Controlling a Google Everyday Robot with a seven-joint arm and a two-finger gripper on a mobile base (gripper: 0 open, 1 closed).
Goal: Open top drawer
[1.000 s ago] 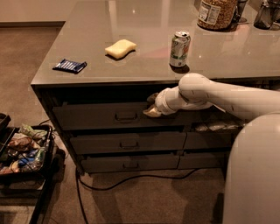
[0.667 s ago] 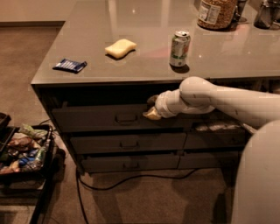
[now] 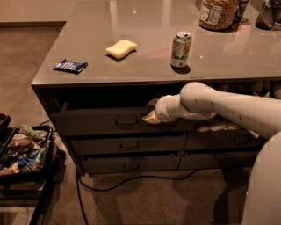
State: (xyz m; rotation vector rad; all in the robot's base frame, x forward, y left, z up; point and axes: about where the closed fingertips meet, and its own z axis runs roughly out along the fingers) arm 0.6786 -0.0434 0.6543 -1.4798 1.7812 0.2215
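Observation:
The top drawer [image 3: 96, 122] is a wide dark-grey front under the counter's left half, with a metal loop handle [image 3: 126, 121] at its centre. It stands out a little from the cabinet face, with a dark gap above it. My gripper [image 3: 151, 111] is at the drawer front's upper edge, just right of the handle, at the end of my white arm [image 3: 206, 105] reaching in from the right. The drawer's inside is hidden in shadow.
Two shorter drawer fronts [image 3: 127, 144] lie below. On the countertop [image 3: 145, 70] are a blue packet [image 3: 70, 66], a yellow sponge [image 3: 121, 48], a soda can [image 3: 180, 49] and a jar [image 3: 217, 13]. A cart of snacks [image 3: 22, 151] stands at left; a cable [image 3: 131, 179] runs on the floor.
The drawer front has come out slightly further from the cabinet, and my gripper and arm have drawn back with it.

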